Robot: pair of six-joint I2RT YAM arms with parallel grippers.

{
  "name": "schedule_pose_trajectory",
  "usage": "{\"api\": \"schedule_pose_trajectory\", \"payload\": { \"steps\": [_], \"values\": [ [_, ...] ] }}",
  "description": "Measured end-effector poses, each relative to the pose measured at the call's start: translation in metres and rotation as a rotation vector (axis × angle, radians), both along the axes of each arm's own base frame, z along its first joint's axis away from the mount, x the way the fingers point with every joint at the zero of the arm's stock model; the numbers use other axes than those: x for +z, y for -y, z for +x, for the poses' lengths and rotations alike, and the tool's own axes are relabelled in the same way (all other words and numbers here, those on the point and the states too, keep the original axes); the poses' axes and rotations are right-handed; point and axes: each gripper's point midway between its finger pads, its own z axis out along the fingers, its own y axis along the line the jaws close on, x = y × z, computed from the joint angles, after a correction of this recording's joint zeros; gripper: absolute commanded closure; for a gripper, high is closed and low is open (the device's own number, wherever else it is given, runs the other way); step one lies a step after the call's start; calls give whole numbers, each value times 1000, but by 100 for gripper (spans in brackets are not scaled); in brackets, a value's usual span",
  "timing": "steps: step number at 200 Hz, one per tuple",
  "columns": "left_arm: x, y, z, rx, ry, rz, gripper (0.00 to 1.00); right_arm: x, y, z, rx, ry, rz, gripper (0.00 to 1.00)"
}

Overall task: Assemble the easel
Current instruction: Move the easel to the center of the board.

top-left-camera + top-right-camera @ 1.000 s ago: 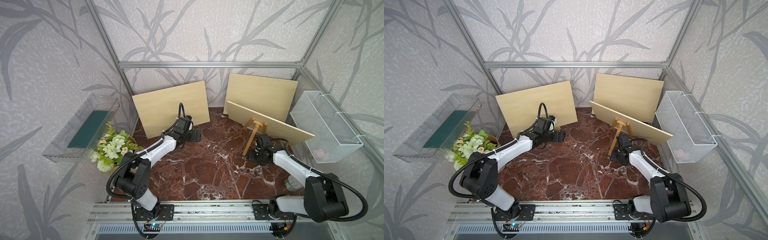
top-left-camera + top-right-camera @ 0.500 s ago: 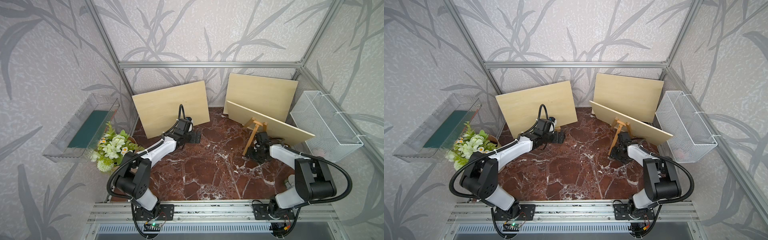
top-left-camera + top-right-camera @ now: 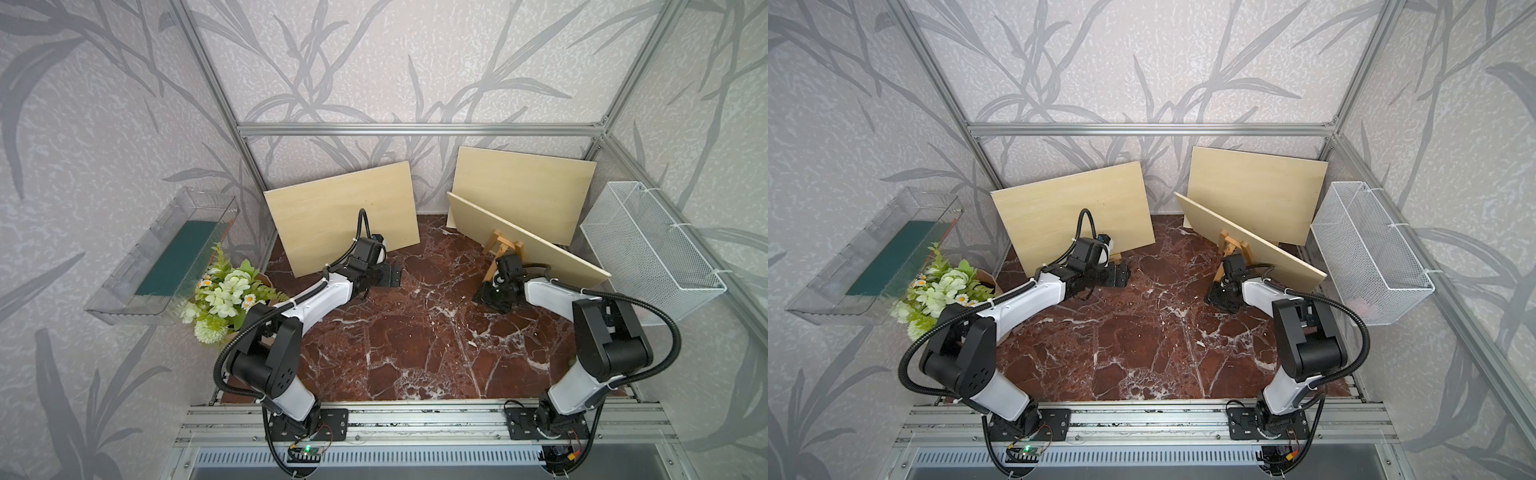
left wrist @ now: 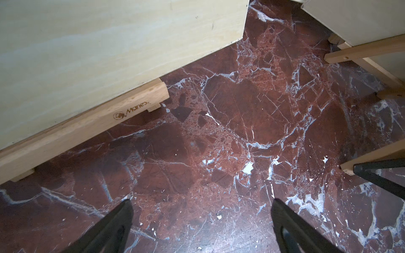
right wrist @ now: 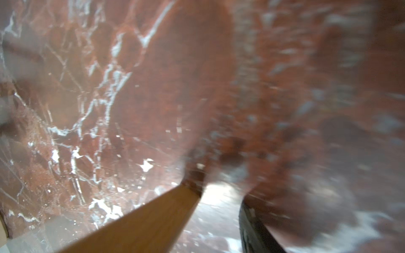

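Observation:
Three wooden easels stand on the red marble. The left easel's ledge (image 4: pixel 87 122) carries a pale board (image 3: pixel 340 224). My left gripper (image 3: pixel 390 275) (image 4: pixel 200 201) hovers low in front of it, open and empty. The right easel (image 3: pixel 503 243) has a long board (image 3: pixel 540 253) standing against its far side. My right gripper (image 3: pixel 492 297) (image 3: pixel 1221 297) is down at the foot of its front leg (image 3: pixel 1219 272). In the blurred right wrist view the leg (image 5: pixel 142 221) covers one finger. A gap shows between the leg and the other finger (image 5: pixel 256 230).
A third board (image 3: pixel 519 187) stands on the easel by the back wall. A flower bunch (image 3: pixel 224 291) and a clear bin (image 3: pixel 162 257) sit at the left. A white wire basket (image 3: pixel 648 253) hangs at the right.
The right arm's elbow has swung back and folded up while its gripper moved to the foot of the easel leg. The left arm has not moved.

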Motion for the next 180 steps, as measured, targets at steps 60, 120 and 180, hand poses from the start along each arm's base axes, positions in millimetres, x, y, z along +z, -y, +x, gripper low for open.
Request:
{"api": "schedule_pose_trajectory", "payload": {
  "steps": [60,120,180],
  "values": [
    [0,-4,-3,8,-3,16,1,2,-58,21,116,23,30,43],
    [0,-13,-2,33,-2,41,1,4,-117,50,211,59,47,43],
    [4,-26,-3,79,9,42,1,5,-151,39,310,88,12,39]
  ]
}}
